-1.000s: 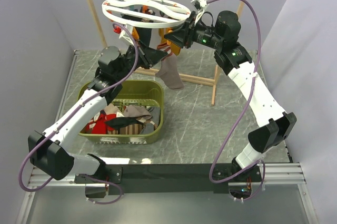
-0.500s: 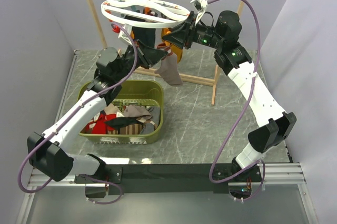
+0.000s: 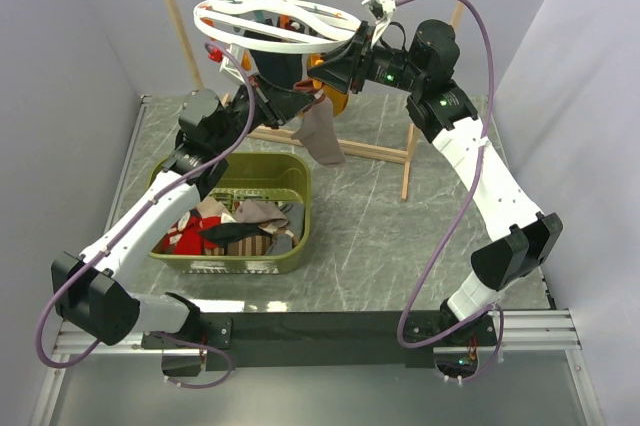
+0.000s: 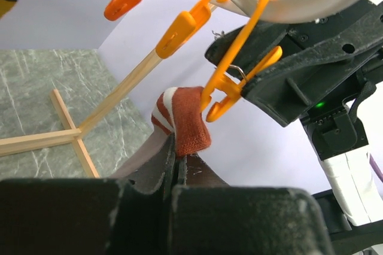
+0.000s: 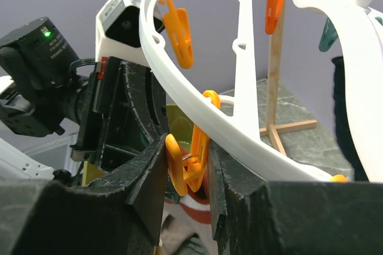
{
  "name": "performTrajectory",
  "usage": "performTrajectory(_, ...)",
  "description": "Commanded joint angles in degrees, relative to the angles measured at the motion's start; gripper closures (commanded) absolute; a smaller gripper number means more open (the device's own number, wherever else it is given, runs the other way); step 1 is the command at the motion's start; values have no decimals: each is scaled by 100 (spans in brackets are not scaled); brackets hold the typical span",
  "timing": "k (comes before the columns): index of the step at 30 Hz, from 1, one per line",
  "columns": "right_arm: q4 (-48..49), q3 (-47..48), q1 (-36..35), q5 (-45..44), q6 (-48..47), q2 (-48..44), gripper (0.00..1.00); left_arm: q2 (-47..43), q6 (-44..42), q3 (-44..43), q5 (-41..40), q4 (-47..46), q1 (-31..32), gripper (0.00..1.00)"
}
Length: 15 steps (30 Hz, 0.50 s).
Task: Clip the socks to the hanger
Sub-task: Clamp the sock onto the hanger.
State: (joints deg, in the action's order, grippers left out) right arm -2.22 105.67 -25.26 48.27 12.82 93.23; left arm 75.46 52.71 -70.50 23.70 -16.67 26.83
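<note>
Sock: its dark red and white striped cuff stands up out of my left gripper, whose jaws are pinched tight on the fabric. The taupe foot hangs below, near the far corner of the green basket. The cuff sits just under an orange clip of the hanger; I cannot tell whether they touch. My right gripper grips that clip between narrow jaws. The hanger hangs by its hook from the wooden rack.
</note>
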Motion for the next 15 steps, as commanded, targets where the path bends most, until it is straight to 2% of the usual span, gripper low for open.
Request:
performTrajectory(1, 363, 156, -41, 472, 177, 11, 100, -216, 178, 1, 29, -319, -64, 99)
performTrajectory(12, 169, 323, -50, 367, 98, 108, 100, -260, 337, 80, 284, -522, -73, 99)
performTrajectory(14, 204, 349, -50, 428, 142, 134, 95, -278, 345, 106, 293, -548, -73, 99)
performTrajectory(15, 204, 367, -50, 437, 185, 143, 88, -295, 345, 124, 293, -548, -64, 99)
